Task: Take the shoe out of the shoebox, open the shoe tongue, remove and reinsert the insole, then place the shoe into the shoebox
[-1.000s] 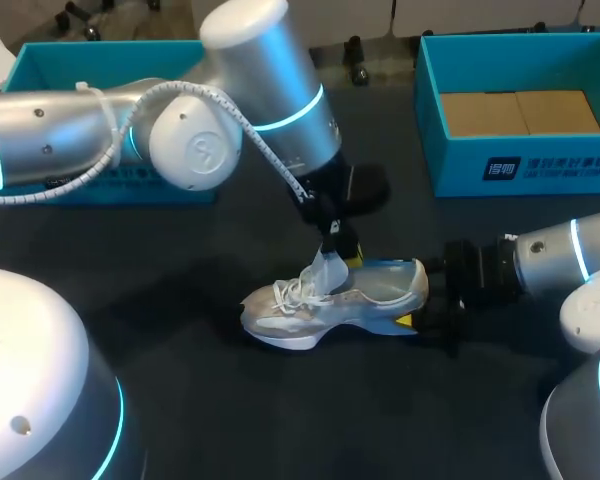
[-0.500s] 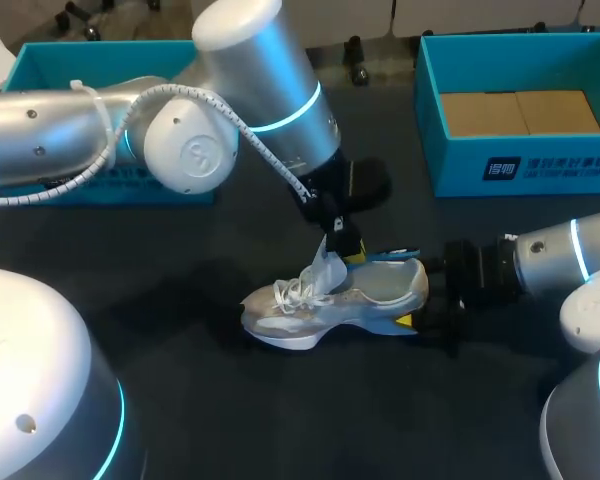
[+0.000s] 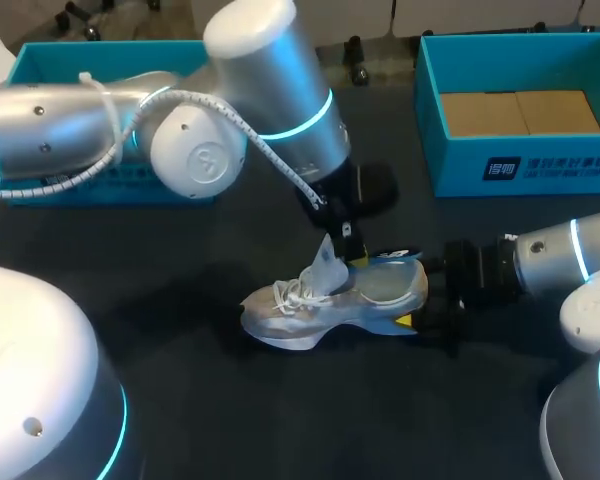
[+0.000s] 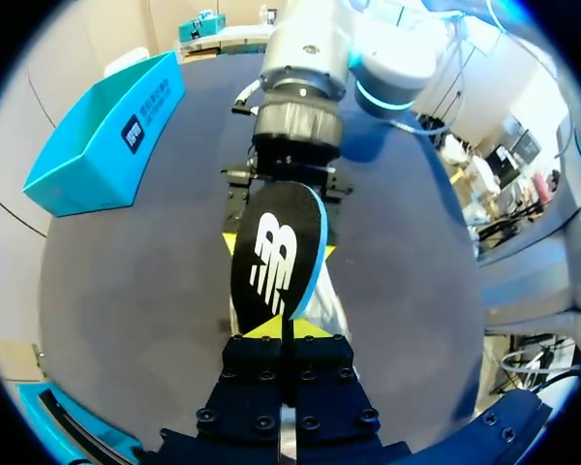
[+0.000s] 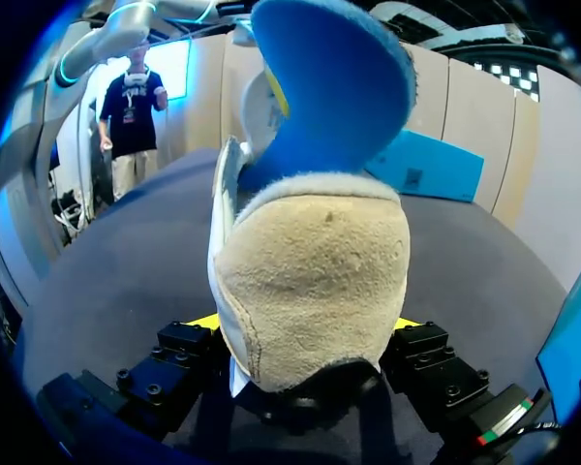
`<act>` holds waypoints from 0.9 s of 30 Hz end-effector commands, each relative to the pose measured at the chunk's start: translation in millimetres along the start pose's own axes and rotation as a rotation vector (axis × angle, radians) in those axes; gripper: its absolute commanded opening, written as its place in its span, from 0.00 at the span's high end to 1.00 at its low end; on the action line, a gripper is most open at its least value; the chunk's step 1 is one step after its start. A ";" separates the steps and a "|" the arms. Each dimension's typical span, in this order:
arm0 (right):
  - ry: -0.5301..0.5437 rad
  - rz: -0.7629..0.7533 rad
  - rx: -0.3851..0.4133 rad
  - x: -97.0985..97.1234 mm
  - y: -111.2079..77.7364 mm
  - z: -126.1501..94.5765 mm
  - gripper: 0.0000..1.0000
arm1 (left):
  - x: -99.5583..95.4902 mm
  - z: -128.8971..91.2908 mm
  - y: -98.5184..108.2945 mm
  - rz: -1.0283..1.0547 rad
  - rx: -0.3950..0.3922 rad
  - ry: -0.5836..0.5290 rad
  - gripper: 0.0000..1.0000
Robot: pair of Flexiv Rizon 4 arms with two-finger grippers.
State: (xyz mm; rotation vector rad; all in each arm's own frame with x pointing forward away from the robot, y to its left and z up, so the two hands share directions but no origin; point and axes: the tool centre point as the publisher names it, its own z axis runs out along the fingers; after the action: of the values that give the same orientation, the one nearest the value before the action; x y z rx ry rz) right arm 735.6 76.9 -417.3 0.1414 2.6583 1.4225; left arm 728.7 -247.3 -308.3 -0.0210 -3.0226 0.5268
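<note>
One shoe point(image 3: 330, 300), heel pinched by right fingers point(image 5: 179, 354); left fingers point(image 4: 257, 370) pinch one insole point(image 4: 276, 257); two far shoeboxes: left shoebox point(image 3: 40, 60), right shoebox point(image 3: 460, 168).

You have a pale grey-and-white mesh running shoe point(image 3: 330, 300), white-laced, with a beige suede heel. The thin foam insole point(image 4: 276, 262) is black with white print on one face, bright blue on the other. The teal cardboard shoebox point(image 3: 428, 120) has a brown floor.

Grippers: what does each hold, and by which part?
Left gripper pinches the insole by one end; right gripper clamps the shoe at the heel.
</note>
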 end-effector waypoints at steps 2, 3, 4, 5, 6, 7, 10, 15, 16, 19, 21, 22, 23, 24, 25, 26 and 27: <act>-0.001 0.000 0.003 0.6 -0.6 1.9 1.00 | 1.3 0.1 2.8 0.005 -0.046 -0.024 1.00; -0.001 0.000 0.003 0.6 -0.6 1.9 1.00 | 1.0 0.7 4.2 0.009 -0.056 -0.026 1.00; -0.001 0.000 0.003 0.6 -0.6 1.9 1.00 | 0.9 2.0 5.5 0.012 -0.064 -0.028 1.00; -0.001 0.000 0.003 0.6 -0.6 1.9 1.00 | 0.5 4.0 6.4 0.013 -0.071 -0.027 1.00; -0.001 0.000 0.003 0.6 -0.6 1.9 1.00 | 0.2 5.3 7.0 0.011 -0.073 -0.026 1.00; -0.001 0.000 0.003 0.6 -0.6 1.9 1.00 | 0.0 6.2 7.3 0.009 -0.077 -0.023 1.00; -0.001 0.000 0.003 0.6 -0.6 1.9 1.00 | -0.7 6.7 6.7 -0.009 -0.071 -0.015 1.00; -0.001 0.000 0.003 0.6 -0.6 1.9 1.00 | 2.5 4.0 -0.2 -0.020 -0.053 0.022 1.00; -0.001 0.000 0.003 0.6 -0.6 1.9 1.00 | 3.4 4.1 -1.7 -0.023 -0.052 0.032 1.00; -0.001 0.000 0.003 0.6 -0.6 1.9 1.00 | 4.3 5.6 -7.7 -0.030 -0.047 0.040 1.00; -0.001 0.000 0.003 0.6 -0.6 1.9 1.00 | 4.6 6.9 -11.6 -0.031 -0.048 0.068 1.00; -0.001 0.000 0.003 0.6 -0.6 1.9 1.00 | 5.1 7.0 -13.3 -0.021 -0.050 0.108 1.00; -0.001 0.000 0.003 0.6 -0.6 1.9 1.00 | 5.6 5.7 -14.5 -0.016 -0.048 0.141 1.00; -0.001 0.000 0.003 0.6 -0.6 1.9 1.00 | 5.8 4.7 -15.4 -0.010 -0.052 0.155 1.00; -0.001 0.000 0.003 0.6 -0.6 1.9 1.00 | 6.6 3.6 -16.3 0.001 -0.056 0.193 1.00; -0.001 0.000 0.003 0.6 -0.6 1.9 1.00 | 6.8 3.0 -16.8 0.003 -0.062 0.215 1.00; -0.001 0.000 0.003 0.6 -0.6 1.9 1.00 | 6.3 3.3 -17.8 0.004 -0.068 0.213 1.00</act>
State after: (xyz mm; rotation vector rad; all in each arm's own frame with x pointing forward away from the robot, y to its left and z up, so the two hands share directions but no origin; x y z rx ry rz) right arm 735.6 76.9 -417.4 0.1417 2.6584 1.4223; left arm 709.2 -257.3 -305.0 -0.0639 -2.8767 0.4280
